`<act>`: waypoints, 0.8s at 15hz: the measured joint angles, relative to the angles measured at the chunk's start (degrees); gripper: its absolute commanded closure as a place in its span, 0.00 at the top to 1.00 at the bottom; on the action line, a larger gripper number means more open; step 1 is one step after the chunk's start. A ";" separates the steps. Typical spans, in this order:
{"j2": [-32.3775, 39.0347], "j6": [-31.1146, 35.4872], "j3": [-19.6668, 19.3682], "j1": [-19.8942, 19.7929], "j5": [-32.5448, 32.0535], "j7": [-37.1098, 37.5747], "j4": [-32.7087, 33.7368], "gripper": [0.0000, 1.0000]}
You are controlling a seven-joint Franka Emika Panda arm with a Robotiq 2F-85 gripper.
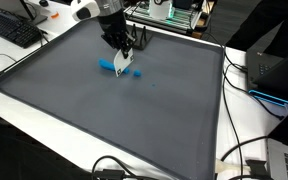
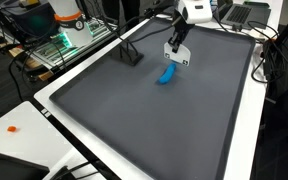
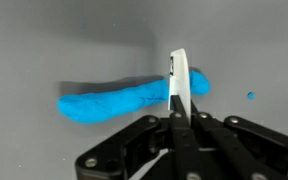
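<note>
The wrist view shows what the wider views cannot. The pincer (image 3: pixel 180 118) has its fingers pressed together on a thin white flat tool (image 3: pixel 180 75), held edge-on. That tool crosses a blue strip (image 3: pixel 114 102) close to the strip's right end, so a short stub shows beyond it. Whether the edge has sunk into the strip or only rests against it cannot be told. A small blue crumb (image 3: pixel 251 96) lies apart to the right.

Both exterior views give the setting. The blue strip (image 1: pixel 106 66) (image 2: pixel 166 76) lies on a grey mat (image 1: pixel 104 120) (image 2: pixel 134 120), in the half nearer the robot's base. The mat covers most of a white counter (image 1: pixel 19 110) (image 2: pixel 9 112). A keyboard (image 1: pixel 12 30) shows in an exterior view only.

The arm (image 1: pixel 94 10) (image 2: pixel 194 12) reaches in from the mat's far edge. Its wrist is turned downward, and the pincer (image 1: pixel 122 55) (image 2: pixel 176 48) sits low over the strip's end, slightly tilted.
</note>
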 measured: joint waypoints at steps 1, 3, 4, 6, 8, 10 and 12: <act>0.00 0.00 -0.16 -0.08 -0.08 -0.20 0.01 0.01; 0.07 0.00 -0.33 -0.20 -0.24 -0.89 0.01 0.01; 0.12 0.00 -0.37 -0.21 -0.29 -1.24 0.01 0.01; 0.26 0.00 -0.38 -0.21 -0.52 -1.94 0.00 0.01; 0.43 0.00 -0.38 -0.21 -1.13 -2.44 0.00 0.01; 0.60 0.00 -0.38 -0.21 -2.16 -2.72 0.01 0.01; 0.85 0.00 -0.39 -0.21 -3.14 -3.13 0.01 0.01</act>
